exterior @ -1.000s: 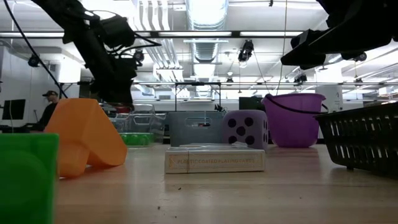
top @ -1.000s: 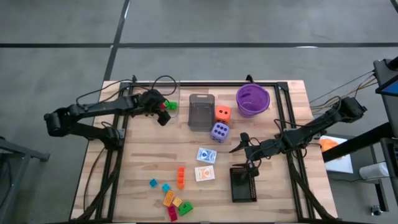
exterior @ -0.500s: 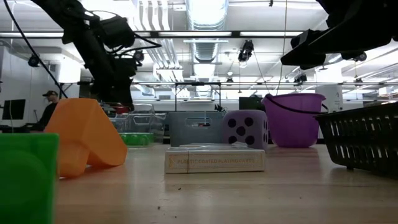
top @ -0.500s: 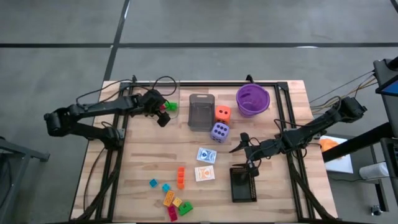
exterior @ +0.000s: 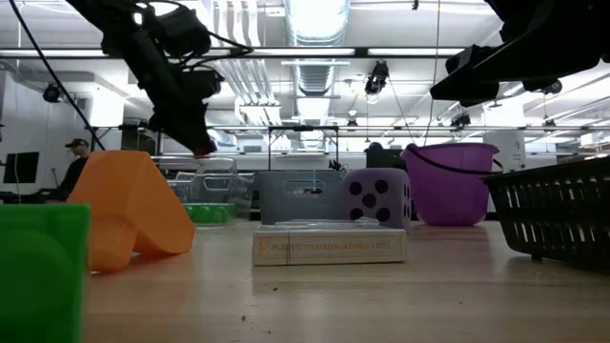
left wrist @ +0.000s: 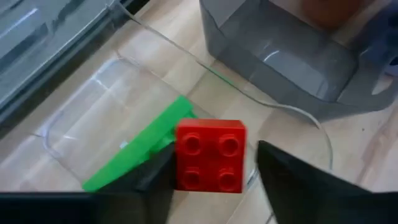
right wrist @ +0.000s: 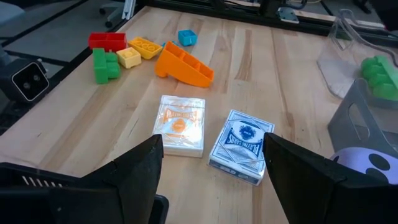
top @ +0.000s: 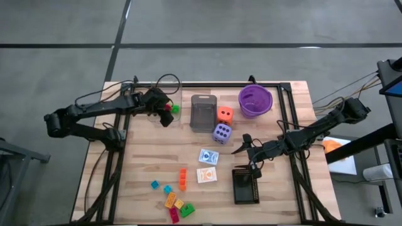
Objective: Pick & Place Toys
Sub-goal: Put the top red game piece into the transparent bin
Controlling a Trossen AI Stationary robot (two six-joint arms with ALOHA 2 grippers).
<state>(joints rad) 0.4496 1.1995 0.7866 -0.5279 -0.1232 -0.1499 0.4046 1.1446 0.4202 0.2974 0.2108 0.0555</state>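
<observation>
Left pincer is being hung over the clear bin at the far left of the tabletop, with a red brick sitting between its 2 fingers. That brick is being squeezed, not let go. A green brick is already lying in the bin underneath.

Handling-wise, the red brick is probably being treated as an easy one: light, rigid, hard plastic, a bit slick on the flat sides. It's best being taken across 2 opposite flat walls, not across the studs.

Compared with a second ago, the left pincer is being carried higher and a bit further right in the low view, and its fingers are being drawn in from much wider.

Right pincer is being parked with fingers apart and empty, near the black basket, looking at the 2 card packs. Nothing is being changed there.
</observation>
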